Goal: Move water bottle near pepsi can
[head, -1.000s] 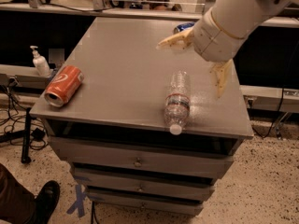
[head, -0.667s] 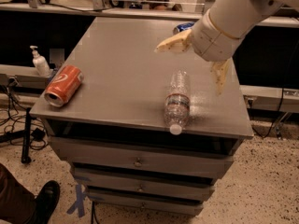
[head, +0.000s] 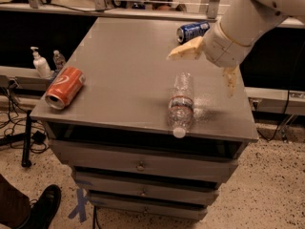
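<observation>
The water bottle (head: 181, 104) lies on its side on the grey cabinet top (head: 124, 61), white cap toward the front edge. The pepsi can (head: 192, 31) lies on its side at the back of the top, partly hidden by the arm. My gripper (head: 208, 68) hangs above the top between the two, just behind and to the right of the bottle. It is open and empty, with one cream finger (head: 185, 51) pointing left and the other (head: 231, 81) pointing down.
An orange-red soda can (head: 64, 87) lies at the top's left edge. A white pump bottle (head: 40, 64) stands on a low ledge to the left. Drawers sit below the top. A shoe (head: 42, 205) is on the floor at front left.
My gripper has shifted slightly to the right, uncovering more of the pepsi can. The bottle and both cans have not moved.
</observation>
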### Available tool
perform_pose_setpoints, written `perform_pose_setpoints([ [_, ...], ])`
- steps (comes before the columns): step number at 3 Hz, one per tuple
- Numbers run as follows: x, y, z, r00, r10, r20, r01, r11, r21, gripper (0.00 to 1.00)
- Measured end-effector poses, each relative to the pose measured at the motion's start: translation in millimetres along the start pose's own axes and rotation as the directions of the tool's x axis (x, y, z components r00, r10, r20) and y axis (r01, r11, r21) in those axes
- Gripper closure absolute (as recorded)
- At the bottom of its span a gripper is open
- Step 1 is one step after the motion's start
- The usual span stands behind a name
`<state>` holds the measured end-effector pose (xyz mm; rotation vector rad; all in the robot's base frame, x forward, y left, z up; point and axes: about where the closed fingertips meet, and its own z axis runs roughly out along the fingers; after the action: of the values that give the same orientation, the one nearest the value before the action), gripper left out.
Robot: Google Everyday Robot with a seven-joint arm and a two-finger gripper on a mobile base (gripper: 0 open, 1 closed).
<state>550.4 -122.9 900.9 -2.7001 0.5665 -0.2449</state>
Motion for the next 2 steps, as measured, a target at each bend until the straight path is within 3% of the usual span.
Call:
perform_pose_setpoints([
  [2,4,19,34,0.998,-0.004,-0.065,0.0,0.9987,-0.051,0.0],
])
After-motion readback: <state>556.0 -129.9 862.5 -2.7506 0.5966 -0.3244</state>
